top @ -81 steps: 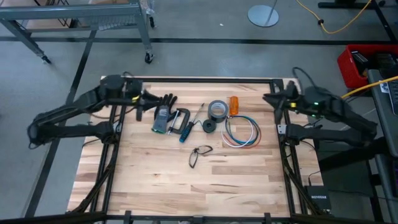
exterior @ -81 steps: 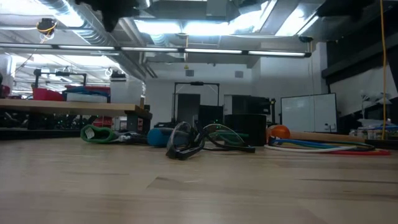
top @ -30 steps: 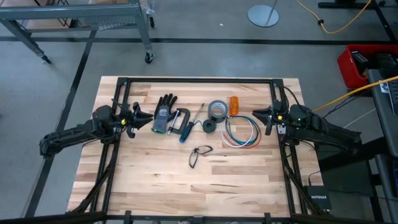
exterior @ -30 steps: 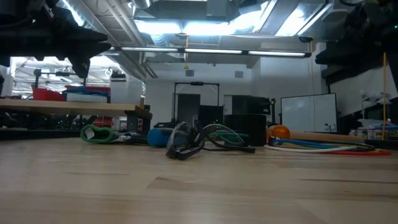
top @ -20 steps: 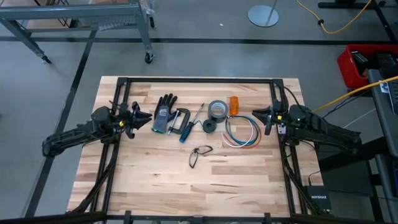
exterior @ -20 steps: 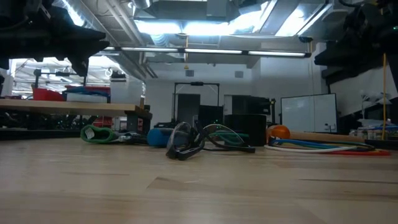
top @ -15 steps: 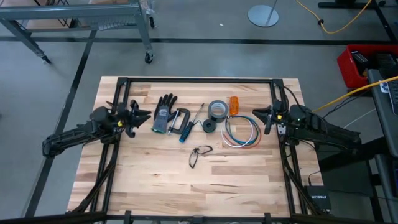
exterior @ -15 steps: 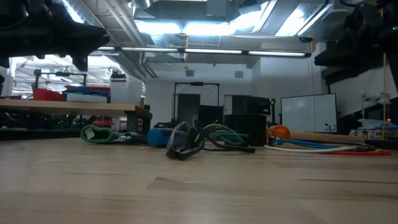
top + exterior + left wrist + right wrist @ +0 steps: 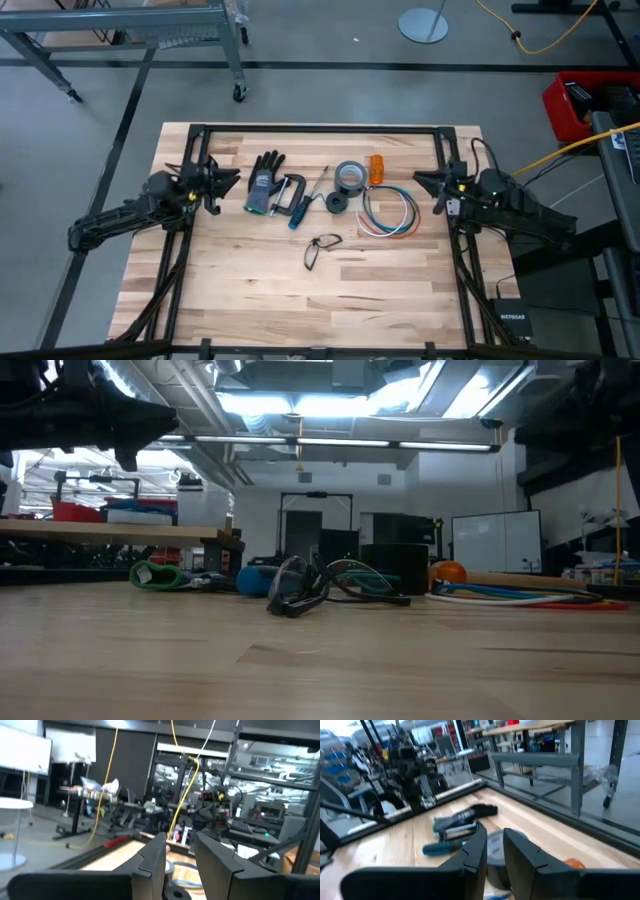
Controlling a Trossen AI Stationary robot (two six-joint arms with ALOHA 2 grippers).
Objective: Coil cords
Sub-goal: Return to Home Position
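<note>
The cords [image 9: 366, 215], a loose ring, are being supported flat by the table [image 9: 300, 300], just in front of the right gripper [image 9: 428, 192], whose jaws are being held narrowly apart. The left gripper [image 9: 228, 190] is being held with its jaws likewise narrowly parted, well apart from the cords, beyond the tape roll [image 9: 349, 176] and glove [image 9: 263, 178].

Legible text: one entry logged, from the high view.
White lettering is noted on the top of a small dark box [image 9: 511, 318] lying on the right edge of the wooden table [image 9: 250, 300], near its corner at the lower right of that view. It is read as "NETGEAR", with some doubt, since the letters are very small. In the low view and both wrist views no word, number, label or sign could be read.
</note>
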